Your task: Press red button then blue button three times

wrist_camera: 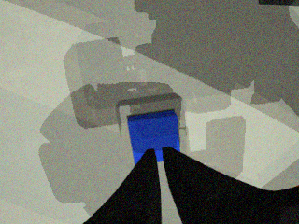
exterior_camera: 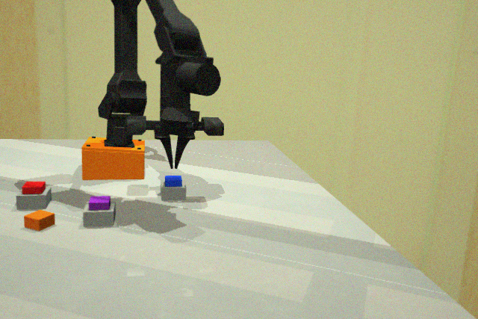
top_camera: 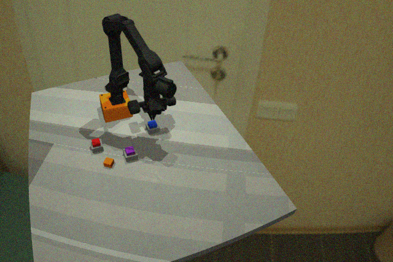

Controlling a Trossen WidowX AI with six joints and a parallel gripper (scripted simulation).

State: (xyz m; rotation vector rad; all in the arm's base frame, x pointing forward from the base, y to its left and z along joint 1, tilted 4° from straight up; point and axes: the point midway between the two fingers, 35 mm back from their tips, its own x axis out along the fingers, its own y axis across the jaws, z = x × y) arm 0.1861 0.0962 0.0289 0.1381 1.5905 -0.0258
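The blue button (top_camera: pixel 152 124) (exterior_camera: pixel 173 181) (wrist_camera: pixel 154 131) stands up out of its grey housing, not pressed in. My gripper (top_camera: pixel 152 118) (exterior_camera: pixel 174 167) (wrist_camera: pixel 158 155) is shut with nothing between its fingertips. The tips hang a little above the blue button, with a gap to it in the exterior view. The red button (top_camera: pixel 96 142) (exterior_camera: pixel 33 187) stands raised in its grey housing at the left, away from the gripper.
A purple button (top_camera: pixel 129 150) (exterior_camera: pixel 99 202) in a grey housing is nearer the cameras, between the red and blue ones in left-right order. An orange block (top_camera: pixel 108 162) (exterior_camera: pixel 39 220) lies in front of the red button. The arm's orange base (top_camera: pixel 117 113) (exterior_camera: pixel 113 163) is behind the buttons.
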